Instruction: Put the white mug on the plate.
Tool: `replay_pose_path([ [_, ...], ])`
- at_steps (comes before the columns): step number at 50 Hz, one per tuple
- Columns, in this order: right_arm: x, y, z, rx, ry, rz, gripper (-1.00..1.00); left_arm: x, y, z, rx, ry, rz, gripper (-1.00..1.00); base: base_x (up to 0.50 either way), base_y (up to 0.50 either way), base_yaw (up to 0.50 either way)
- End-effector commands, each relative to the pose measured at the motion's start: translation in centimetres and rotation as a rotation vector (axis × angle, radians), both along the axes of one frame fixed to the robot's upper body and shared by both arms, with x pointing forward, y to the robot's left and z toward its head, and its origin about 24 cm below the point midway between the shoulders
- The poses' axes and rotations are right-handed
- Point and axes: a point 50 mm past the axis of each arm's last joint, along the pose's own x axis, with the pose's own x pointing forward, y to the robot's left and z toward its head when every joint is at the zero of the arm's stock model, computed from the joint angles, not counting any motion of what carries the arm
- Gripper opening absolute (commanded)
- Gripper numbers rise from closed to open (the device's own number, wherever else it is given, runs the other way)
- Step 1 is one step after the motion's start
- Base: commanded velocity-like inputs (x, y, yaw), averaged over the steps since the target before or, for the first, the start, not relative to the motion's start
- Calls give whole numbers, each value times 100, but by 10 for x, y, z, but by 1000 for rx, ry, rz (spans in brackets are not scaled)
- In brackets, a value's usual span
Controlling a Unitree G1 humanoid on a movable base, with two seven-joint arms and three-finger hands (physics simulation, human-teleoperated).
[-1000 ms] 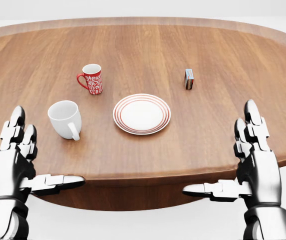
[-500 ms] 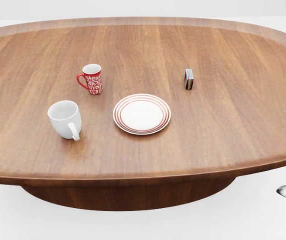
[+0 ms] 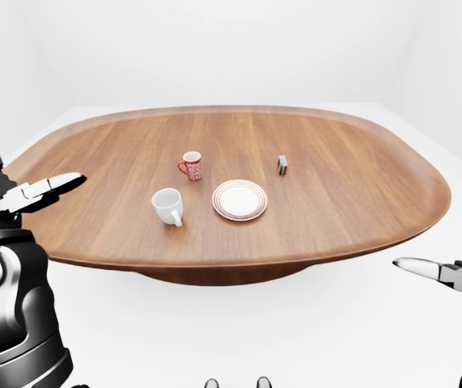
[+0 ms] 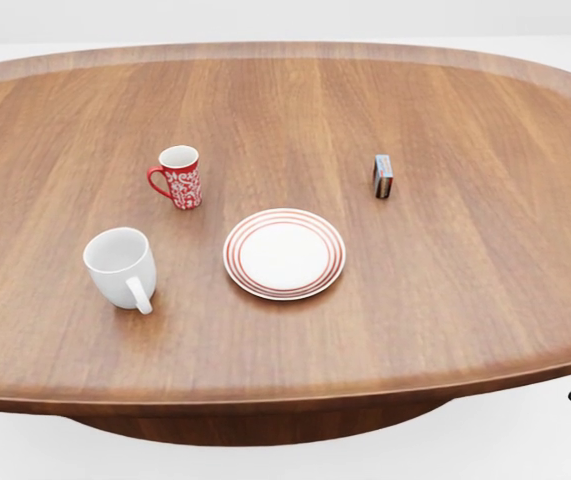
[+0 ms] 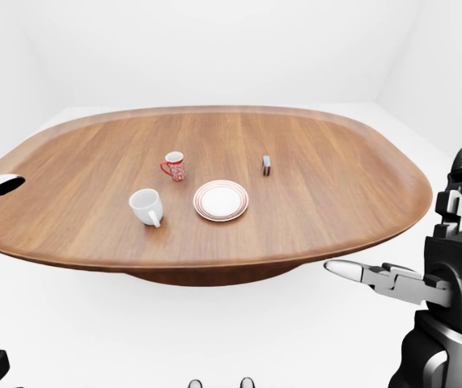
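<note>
Your white ceramic mug stood on the brown oval wooden worktop, just left of the red-ringed round plate. Your left hand was nearer it than your right hand. Both were spread and held nothing.

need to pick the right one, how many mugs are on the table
2. The white mug stands left of the plate in the head view; the red patterned mug stands above and left of the plate. Nothing seems to hide another.
</note>
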Motion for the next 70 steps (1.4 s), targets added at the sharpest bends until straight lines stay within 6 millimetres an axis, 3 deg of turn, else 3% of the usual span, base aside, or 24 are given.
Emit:
replay_pose_path([
  [1, 1, 1, -2, -4, 13, 2, 100, -1, 1, 2, -6, -12, 2, 100, 25, 0, 0],
  [32, -4, 1, -1, -6, 10, -3, 100, -1, 0, 1, 1, -3, 2, 100, 25, 0, 0],
  [36, -9, 3, 12, -35, -61, -1, 100, -2, -1, 2, 4, -8, 1, 100, 25, 0, 0],
  [38, -5, 0, 0, -7, 4, -5, 100, -2, -1, 2, 5, -10, 1, 100, 25, 0, 0],
  [40, -8, 1, 8, -24, -39, -5, 100, -3, -1, 2, 7, -13, 0, 100, 25, 0, 0],
  [42, -5, -1, 0, -6, 3, -6, 100, -3, -1, 3, 7, -14, 0, 100, 25, 0, 0],
  [44, -6, 1, 7, -22, -33, -4, 100, -3, -1, 2, 7, -12, 0, 100, 25, 0, 0],
  [70, -7, 0, 6, -22, -29, -8, 100, -1, 0, 0, 3, 0, 1, 100, 25, 0, 0],
])
